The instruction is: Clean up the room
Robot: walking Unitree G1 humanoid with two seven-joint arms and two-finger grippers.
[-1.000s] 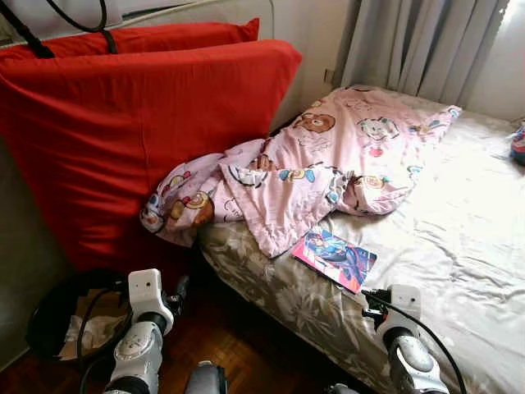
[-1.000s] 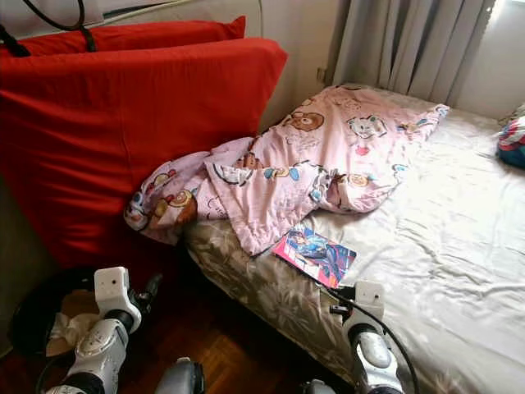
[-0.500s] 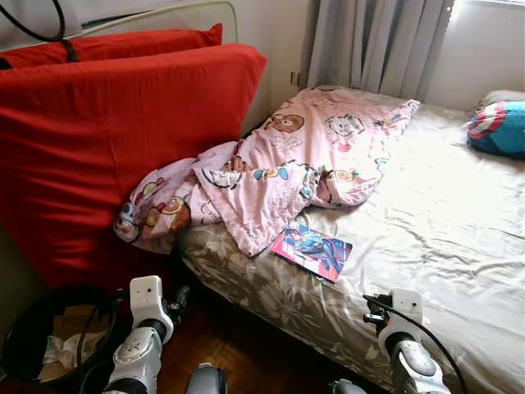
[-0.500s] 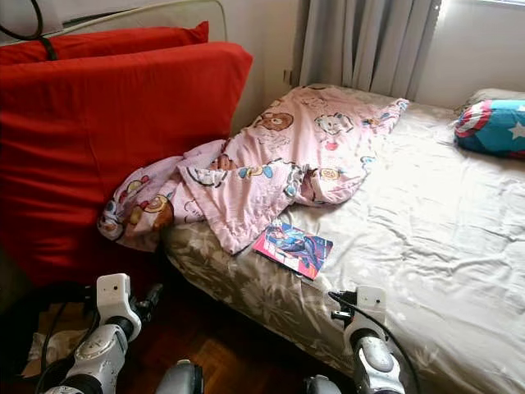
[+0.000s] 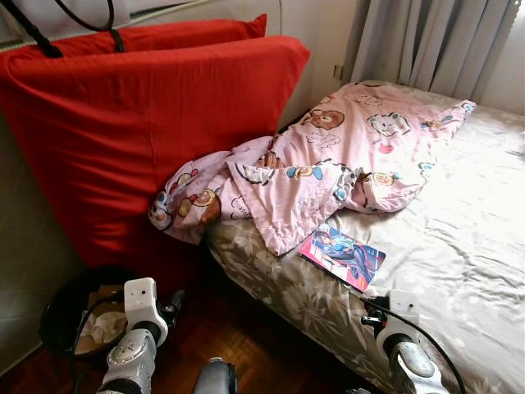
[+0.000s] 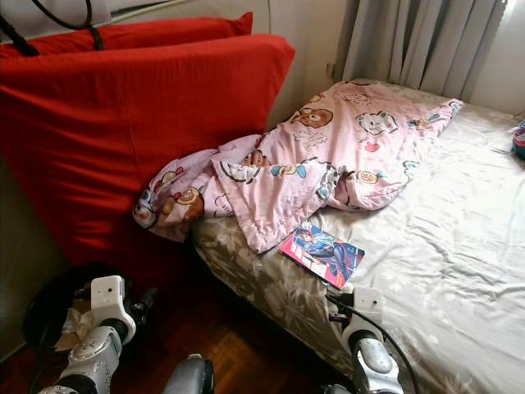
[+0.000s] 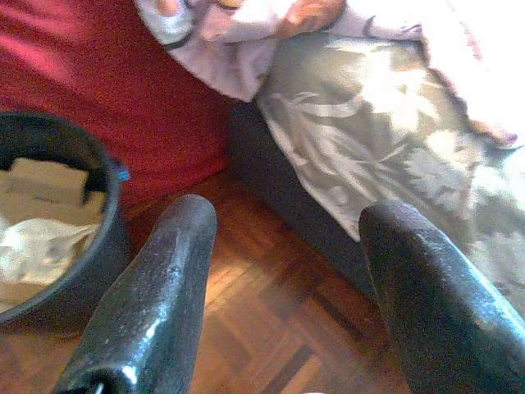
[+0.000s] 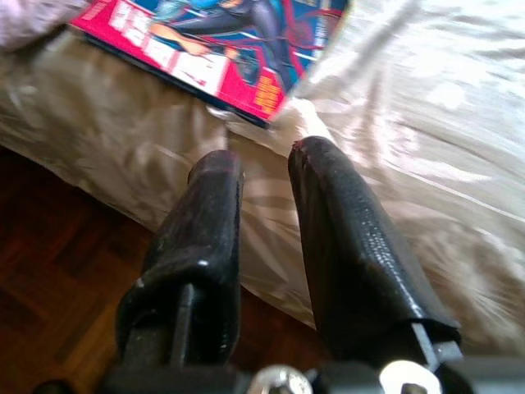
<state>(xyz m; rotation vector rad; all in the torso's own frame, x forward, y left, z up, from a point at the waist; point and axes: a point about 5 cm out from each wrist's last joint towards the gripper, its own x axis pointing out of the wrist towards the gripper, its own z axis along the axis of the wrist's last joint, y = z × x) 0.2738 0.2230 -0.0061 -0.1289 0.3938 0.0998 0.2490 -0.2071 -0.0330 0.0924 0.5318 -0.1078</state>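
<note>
A crumpled pink cartoon blanket (image 5: 328, 164) lies on the bed (image 5: 459, 246) and droops over its near corner. Beside it, close to the bed's edge, lies a red and blue comic book (image 5: 343, 257), also close ahead of the fingers in the right wrist view (image 8: 221, 41). My right gripper (image 8: 262, 160) hangs just short of that book at the bed's edge, fingers close together and holding nothing. High over the wooden floor, my left gripper (image 7: 287, 271) stands open and empty between the bed and a black bin (image 7: 111, 238).
Large red cushions (image 5: 148, 123) lean upright against the wall at the bed's left. The black bin (image 5: 57, 316) with crumpled paper sits on the parquet floor (image 5: 238, 345) below them. Grey curtains (image 5: 435, 41) hang behind the bed.
The camera has swung back to the left, so the blue pillow on the bed's right has almost gone out of view. The left arm has shifted a little; the right holds nearly the same pose.
</note>
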